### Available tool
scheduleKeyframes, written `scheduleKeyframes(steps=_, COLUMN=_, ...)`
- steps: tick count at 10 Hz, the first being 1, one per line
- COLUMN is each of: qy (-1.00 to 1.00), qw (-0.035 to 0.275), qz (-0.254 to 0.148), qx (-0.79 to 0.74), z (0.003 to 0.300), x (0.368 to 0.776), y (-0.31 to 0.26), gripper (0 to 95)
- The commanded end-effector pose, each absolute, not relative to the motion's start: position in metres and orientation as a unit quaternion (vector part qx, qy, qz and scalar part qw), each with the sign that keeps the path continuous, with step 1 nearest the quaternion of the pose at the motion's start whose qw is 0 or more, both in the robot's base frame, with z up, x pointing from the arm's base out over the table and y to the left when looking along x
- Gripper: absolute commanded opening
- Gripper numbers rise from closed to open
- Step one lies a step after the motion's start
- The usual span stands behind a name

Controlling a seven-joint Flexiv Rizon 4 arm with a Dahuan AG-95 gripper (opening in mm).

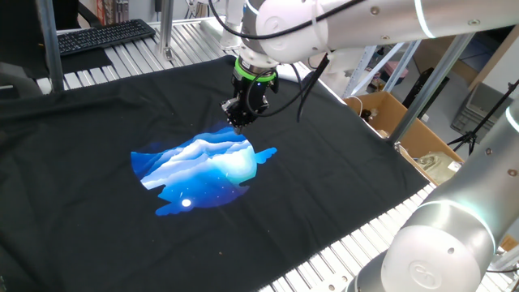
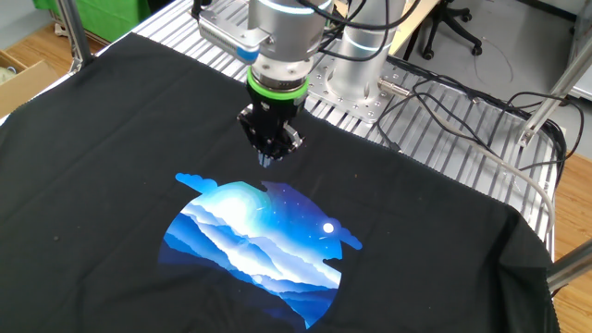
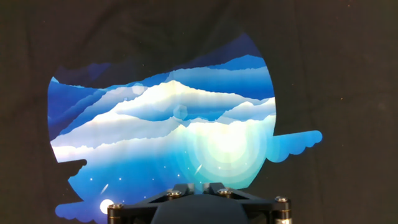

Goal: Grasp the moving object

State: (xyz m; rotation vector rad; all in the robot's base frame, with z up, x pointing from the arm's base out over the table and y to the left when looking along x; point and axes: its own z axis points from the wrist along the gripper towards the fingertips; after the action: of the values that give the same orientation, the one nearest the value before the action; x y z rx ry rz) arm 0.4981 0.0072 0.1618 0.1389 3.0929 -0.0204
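The tiny yellow toy figure with the pink top shows in no view. My gripper (image 1: pixel 238 123) hangs well above the black cloth (image 1: pixel 97 122), at the far edge of the blue-and-white printed patch (image 1: pixel 207 166). In the other fixed view the gripper (image 2: pixel 268 159) points down just beyond the patch (image 2: pixel 259 245). In the hand view the gripper (image 3: pixel 198 185) sits at the bottom edge, its fingertips (image 3: pixel 186 186) close together with nothing seen between them. The patch (image 3: pixel 168 124) fills the middle of that view.
A keyboard (image 1: pixel 105 36) lies at the back left on the slatted table. A cardboard box (image 1: pixel 389 113) stands to the right of the cloth. Cables (image 2: pixel 462 102) trail over the slats beside the arm's base plate (image 2: pixel 356 88). A second arm (image 1: pixel 446 235) stands near the front right.
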Motion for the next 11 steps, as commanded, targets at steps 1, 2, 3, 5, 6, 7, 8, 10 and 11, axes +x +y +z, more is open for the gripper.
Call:
scheduleKeyframes(steps=1, qy=0.999, qw=0.020, qz=-0.005, qx=0.044, z=0.154, x=0.501, y=0.009, gripper=0.0)
scheduleKeyframes(steps=2, qy=0.999, qw=0.018, qz=-0.003, qx=0.044, z=0.149, x=0.502, y=0.011, gripper=0.0)
scheduleKeyframes(steps=3, qy=0.999, qw=0.018, qz=-0.002, qx=0.044, z=0.143, x=0.502, y=0.013, gripper=0.0)
scheduleKeyframes(steps=5, qy=0.999, qw=0.018, qz=-0.001, qx=0.044, z=0.128, x=0.504, y=0.017, gripper=0.0)
scheduleKeyframes(steps=6, qy=0.999, qw=0.018, qz=0.001, qx=0.044, z=0.122, x=0.505, y=0.018, gripper=0.0)
scheduleKeyframes(steps=7, qy=0.999, qw=0.017, qz=0.003, qx=0.041, z=0.112, x=0.505, y=0.020, gripper=0.0)
scheduleKeyframes(steps=8, qy=0.999, qw=0.017, qz=0.003, qx=0.040, z=0.107, x=0.506, y=0.021, gripper=0.0)
scheduleKeyframes(steps=10, qy=0.999, qw=0.018, qz=0.004, qx=0.043, z=0.092, x=0.507, y=0.022, gripper=0.0)
scheduleKeyframes(steps=11, qy=0.999, qw=0.018, qz=0.003, qx=0.045, z=0.085, x=0.507, y=0.023, gripper=0.0)
